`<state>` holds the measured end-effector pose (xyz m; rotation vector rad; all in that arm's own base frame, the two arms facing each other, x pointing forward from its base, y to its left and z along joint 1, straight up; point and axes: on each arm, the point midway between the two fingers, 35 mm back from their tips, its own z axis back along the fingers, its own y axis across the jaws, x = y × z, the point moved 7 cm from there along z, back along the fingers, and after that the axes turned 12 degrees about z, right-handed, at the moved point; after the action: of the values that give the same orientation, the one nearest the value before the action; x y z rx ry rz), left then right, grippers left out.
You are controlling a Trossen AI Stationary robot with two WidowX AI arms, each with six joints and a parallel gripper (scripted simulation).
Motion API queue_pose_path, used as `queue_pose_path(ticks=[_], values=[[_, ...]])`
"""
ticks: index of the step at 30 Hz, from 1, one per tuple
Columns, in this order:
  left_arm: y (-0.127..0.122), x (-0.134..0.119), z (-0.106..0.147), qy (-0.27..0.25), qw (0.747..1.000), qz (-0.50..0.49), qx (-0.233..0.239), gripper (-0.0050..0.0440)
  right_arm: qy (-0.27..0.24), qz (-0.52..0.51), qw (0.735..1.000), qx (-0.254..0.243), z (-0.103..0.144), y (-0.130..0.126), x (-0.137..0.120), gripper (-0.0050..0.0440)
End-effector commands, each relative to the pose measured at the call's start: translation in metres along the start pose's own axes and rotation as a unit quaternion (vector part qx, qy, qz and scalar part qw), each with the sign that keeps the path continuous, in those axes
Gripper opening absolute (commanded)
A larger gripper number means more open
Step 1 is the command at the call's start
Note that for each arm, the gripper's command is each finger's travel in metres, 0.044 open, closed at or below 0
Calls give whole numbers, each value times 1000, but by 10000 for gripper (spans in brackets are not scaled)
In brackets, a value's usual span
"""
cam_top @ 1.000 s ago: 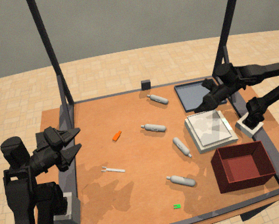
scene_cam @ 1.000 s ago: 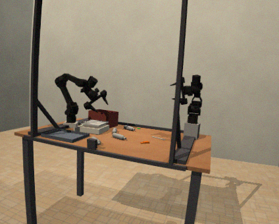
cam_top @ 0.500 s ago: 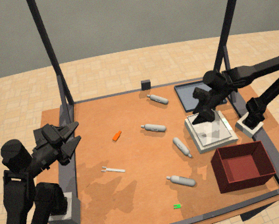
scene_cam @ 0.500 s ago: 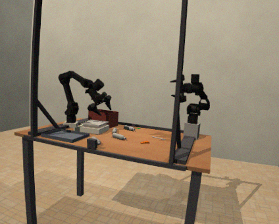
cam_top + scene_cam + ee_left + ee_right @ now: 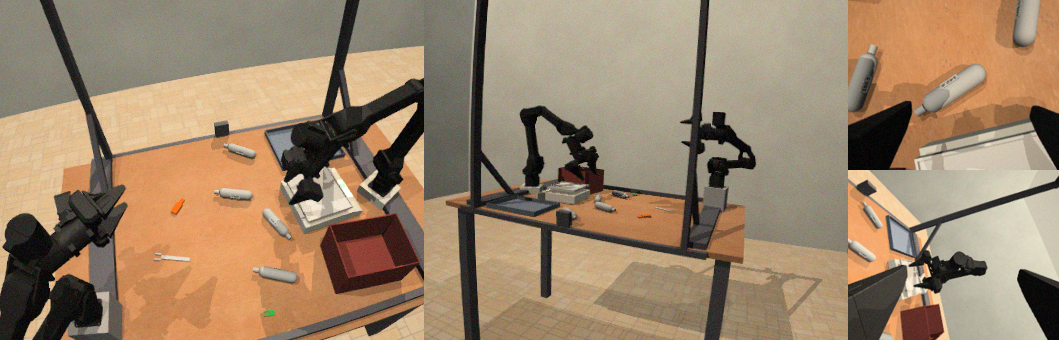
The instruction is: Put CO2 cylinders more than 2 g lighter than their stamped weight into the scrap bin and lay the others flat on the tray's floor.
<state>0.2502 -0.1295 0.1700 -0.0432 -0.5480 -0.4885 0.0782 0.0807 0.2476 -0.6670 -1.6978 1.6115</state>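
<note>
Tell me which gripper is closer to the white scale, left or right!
Left. The left gripper is just above the scale's edge; the right gripper is raised at the opposite end.
</note>
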Motion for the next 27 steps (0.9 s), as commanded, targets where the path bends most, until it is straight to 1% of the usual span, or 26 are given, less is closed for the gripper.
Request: queue_pose_path(ticks=[1,2,3,11,17,19,21,25,27], values=[[5,13,-5,11,999,42,-3,440,-16,-15,1000,2,-5,0,-3,440],[5,13,-5,11,999,42,-3,440,-16,-15,1000,2,-5,0,-3,440],[6,13,-7,16,999,50,-4,440,-4,-20,1000,-1,-6,-1,-6,440],[14,19,-22,49,993,111,-8,440,-6,-75,997,-16,-15,-6,-13,440],[18,22,-29,65,988,141,-10,440,14,-115,993,-32,-21,-11,-23,440],[18,22,-29,65,988,141,-10,440,14,-115,993,-32,-21,-11,-23,440],[19,23,-31,69,986,148,-10,440,41,-132,989,-44,-23,-14,-33,440],[20,23,-35,79,984,160,-11,440,70,-174,980,-66,-28,-21,-46,440],[21,23,-36,82,983,164,-11,440,85,-199,973,-85,-30,-30,-54,440]])
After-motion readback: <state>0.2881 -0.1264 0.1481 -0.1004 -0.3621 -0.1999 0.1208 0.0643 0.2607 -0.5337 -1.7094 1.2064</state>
